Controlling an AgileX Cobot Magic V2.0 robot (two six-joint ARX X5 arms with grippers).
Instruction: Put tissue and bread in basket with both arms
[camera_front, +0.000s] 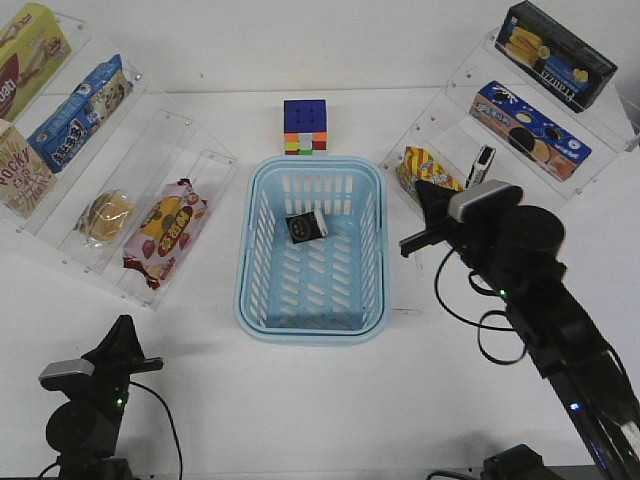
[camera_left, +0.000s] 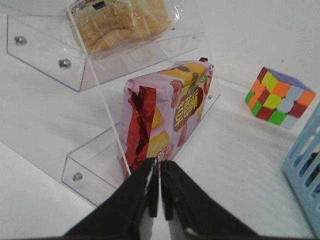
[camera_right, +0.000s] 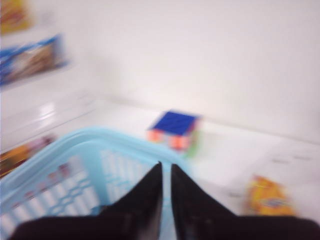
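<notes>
The black tissue pack (camera_front: 306, 226) lies inside the light-blue basket (camera_front: 252, 290) at mid-table. The wrapped bread (camera_front: 106, 215) sits on the clear left shelf; it also shows in the left wrist view (camera_left: 120, 20). My left gripper (camera_front: 122, 322) is shut and empty near the table's front left, pointing at the shelf (camera_left: 160, 162). My right gripper (camera_front: 418, 187) is shut and empty, beside the basket's right rim (camera_right: 75, 165). The right wrist view (camera_right: 166, 167) is blurred and the tissue is hidden there.
A red-and-yellow strawberry snack bag (camera_front: 165, 230) lies on the shelf next to the bread, straight ahead of my left gripper (camera_left: 170, 115). A colour cube (camera_front: 305, 127) stands behind the basket. Snack boxes fill both clear racks; an orange bag (camera_front: 428, 170) sits near my right gripper.
</notes>
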